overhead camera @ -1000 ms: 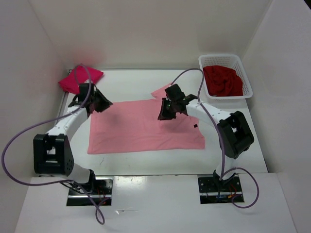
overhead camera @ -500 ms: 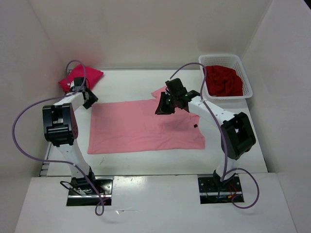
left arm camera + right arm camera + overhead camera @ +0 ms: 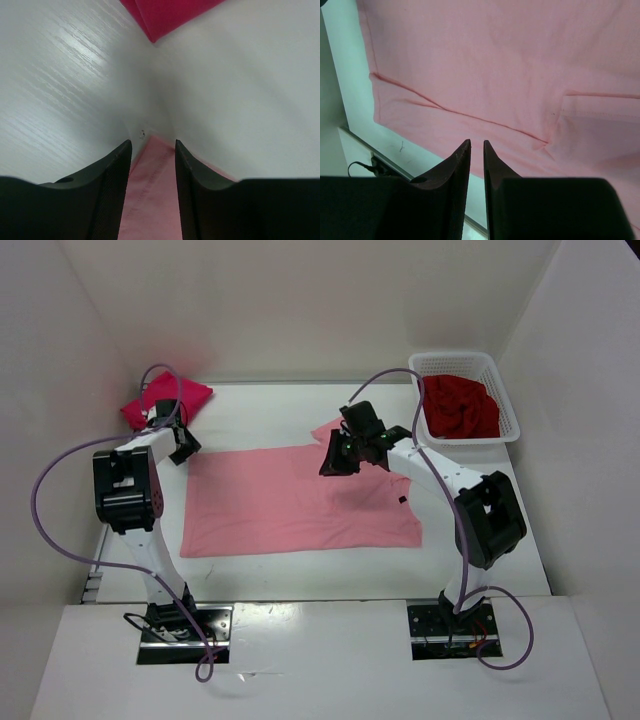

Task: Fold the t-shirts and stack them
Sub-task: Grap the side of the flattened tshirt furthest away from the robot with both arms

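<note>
The light pink t-shirt (image 3: 300, 502) lies spread flat in the middle of the table. My left gripper (image 3: 183, 446) is low at its far left corner. In the left wrist view the gripper (image 3: 153, 145) is open, with that pink corner (image 3: 152, 200) lying between the fingers. My right gripper (image 3: 335, 458) hovers over the shirt's far right part. In the right wrist view it (image 3: 476, 142) is shut and empty above the pink cloth (image 3: 495, 65). The crimson-magenta t-shirt (image 3: 165, 400) lies folded at the back left and also shows in the left wrist view (image 3: 165, 12). The dark red t-shirt (image 3: 458, 405) lies bunched in the basket.
The white lattice basket (image 3: 505, 390) stands at the back right corner. White walls enclose the table on the left, back and right. The white table (image 3: 270, 415) shows bare behind the pink shirt. Purple cables loop off both arms.
My left arm has raised its elbow and its gripper has shifted a little left to the pink shirt's far left corner. My right gripper has moved slightly toward the back.
</note>
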